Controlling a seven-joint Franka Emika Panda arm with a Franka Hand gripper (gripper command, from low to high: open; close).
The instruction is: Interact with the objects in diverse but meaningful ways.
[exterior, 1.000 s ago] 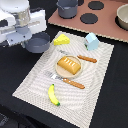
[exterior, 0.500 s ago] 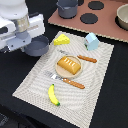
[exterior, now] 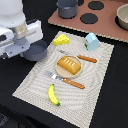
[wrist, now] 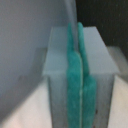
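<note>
Toy kitchen items sit untouched in the exterior view: bread loaf (exterior: 69, 65) mid-mat, cheese wedge (exterior: 62, 39) at eleven o'clock, milk carton (exterior: 91, 40) at one, banana (exterior: 52, 94) at seven. In my wrist view, the claw (wrist: 79, 85) is pressed closed, holding the rim of the grey pan. I judge the grey pan has moved down.

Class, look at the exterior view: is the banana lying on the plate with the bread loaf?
No. The banana lies on the placemat apart from the plate, which holds only the bread loaf.

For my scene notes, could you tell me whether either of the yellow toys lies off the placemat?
Neither: the cheese wedge and the banana both lie on the placemat.
</note>
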